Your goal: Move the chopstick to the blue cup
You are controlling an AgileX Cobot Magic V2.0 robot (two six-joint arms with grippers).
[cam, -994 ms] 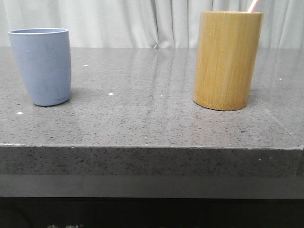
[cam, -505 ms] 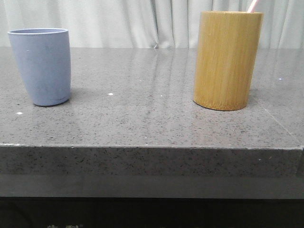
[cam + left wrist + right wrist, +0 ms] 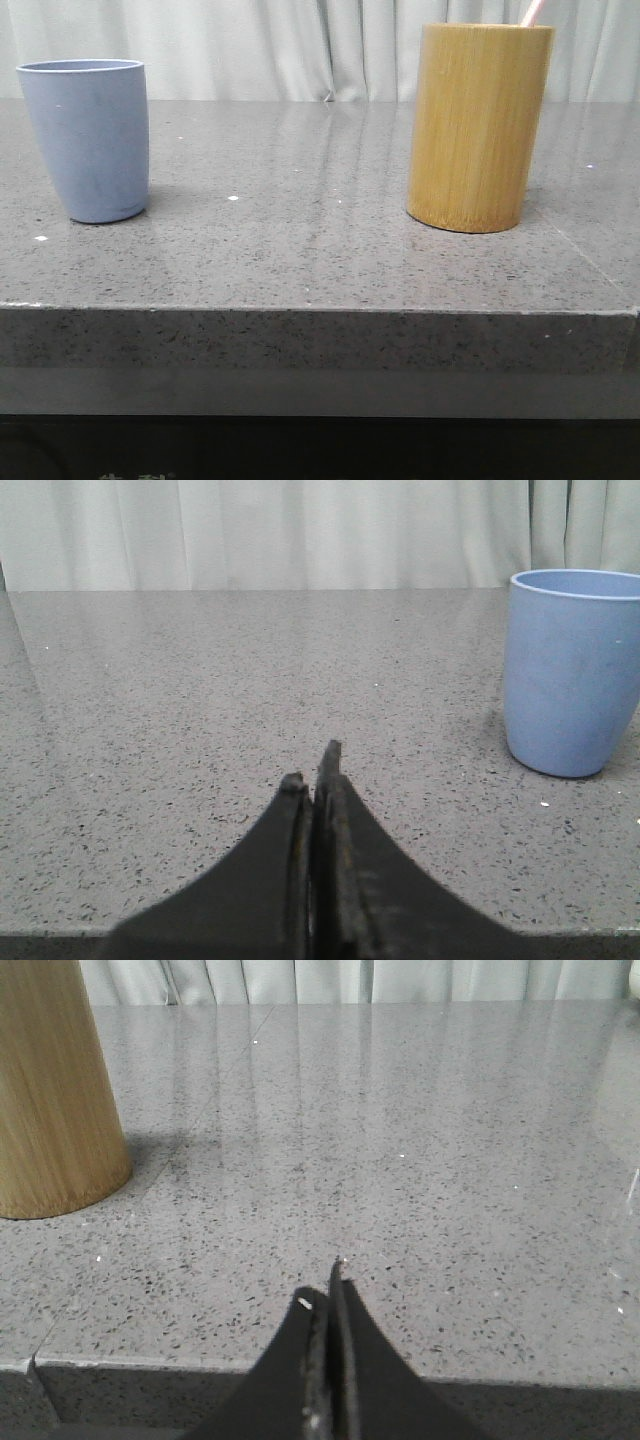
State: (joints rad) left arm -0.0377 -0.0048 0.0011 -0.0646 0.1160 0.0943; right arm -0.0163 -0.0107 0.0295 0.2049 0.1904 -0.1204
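A pale blue cup [image 3: 88,140] stands upright at the left of the grey stone table [image 3: 300,250]. On the right stands a taller tan bamboo holder [image 3: 478,128], and the pink tip of the chopstick [image 3: 533,12] pokes out of its top. In the left wrist view my left gripper [image 3: 312,770] is shut with nothing in it, low over the table, and the blue cup [image 3: 570,670] stands apart from it. In the right wrist view my right gripper [image 3: 328,1290] is shut and empty near the table's front edge, with the bamboo holder [image 3: 50,1090] off to one side.
Pale curtains [image 3: 300,45] hang behind the table. The table's front edge [image 3: 320,312] runs across the front view, with a dark gap below it. Open table surface lies between the cup and the holder.
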